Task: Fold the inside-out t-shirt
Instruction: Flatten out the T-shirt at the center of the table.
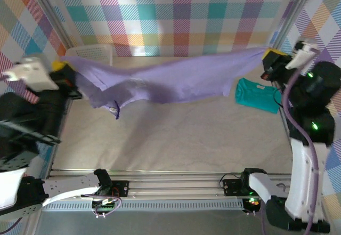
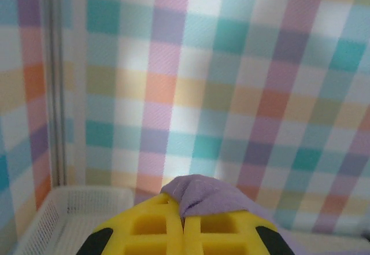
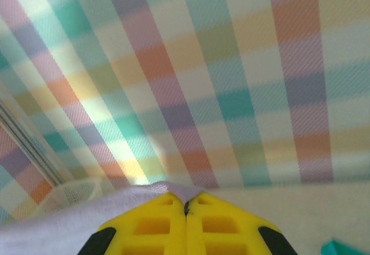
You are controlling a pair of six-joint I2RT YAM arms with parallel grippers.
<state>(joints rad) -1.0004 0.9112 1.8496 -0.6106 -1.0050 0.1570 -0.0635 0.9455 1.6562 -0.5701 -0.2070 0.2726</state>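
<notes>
Here the soft lavender t-shirt (image 1: 176,83) hangs stretched like a hammock above the pale tabletop (image 1: 176,139), sagging in loose folds toward its left end. The left claw (image 1: 63,68) is clenched on that left end, and the right claw (image 1: 269,57) grasps the right end. A folded teal t-shirt (image 1: 257,95) lies on the right, and a perforated white basket (image 1: 93,54) sits far left.

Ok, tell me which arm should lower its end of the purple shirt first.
Left, probably. The left end effector pinches the shirt above bare table, where cloth sags; the right end effector holds its end close to the teal shirt, which it might cover.
</notes>
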